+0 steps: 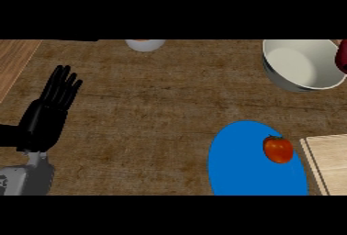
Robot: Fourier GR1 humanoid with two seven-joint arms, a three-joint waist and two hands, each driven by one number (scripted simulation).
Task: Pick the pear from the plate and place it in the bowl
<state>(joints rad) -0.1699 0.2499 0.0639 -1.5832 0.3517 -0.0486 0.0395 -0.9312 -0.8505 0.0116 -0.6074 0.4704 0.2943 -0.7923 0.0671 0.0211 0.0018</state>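
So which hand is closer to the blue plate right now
Left. The left hand rests open at the counter's left side, well apart from the blue plate. The right hand isn't in view.

Only one arm in frame, at the view's left. Left hand point(46, 117): all black, matte, long slim segmented fingers, broad flat palm block, a thumb stub off the side toward the picture's edge. Below it a short pale wrist link, then the grey forearm point(27, 180): boxy smooth shell, lighter along the top, darker on the flank. A small dark mark sits at the forearm's left edge, too small to read.
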